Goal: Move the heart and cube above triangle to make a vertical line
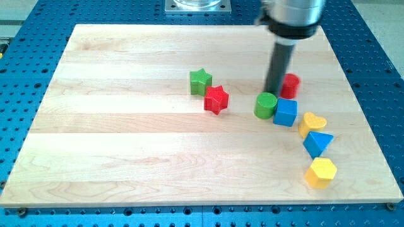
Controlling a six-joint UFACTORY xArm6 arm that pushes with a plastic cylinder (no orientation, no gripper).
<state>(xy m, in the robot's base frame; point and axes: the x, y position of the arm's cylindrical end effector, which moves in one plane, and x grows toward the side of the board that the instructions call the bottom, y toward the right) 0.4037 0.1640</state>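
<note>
The yellow heart (312, 122) lies at the view's right, just above the blue triangle (316, 143). The blue cube (286, 112) sits up and to the left of the heart, touching the green cylinder (266, 104) on its left. My tip (275, 92) is right above the gap between the green cylinder and the blue cube, beside the red cylinder (290, 84), which the rod partly hides.
A yellow hexagon (320, 172) lies below the blue triangle. A green star (200, 81) and a red star (216, 99) touch near the board's middle. The wooden board (126, 139) rests on a blue perforated table.
</note>
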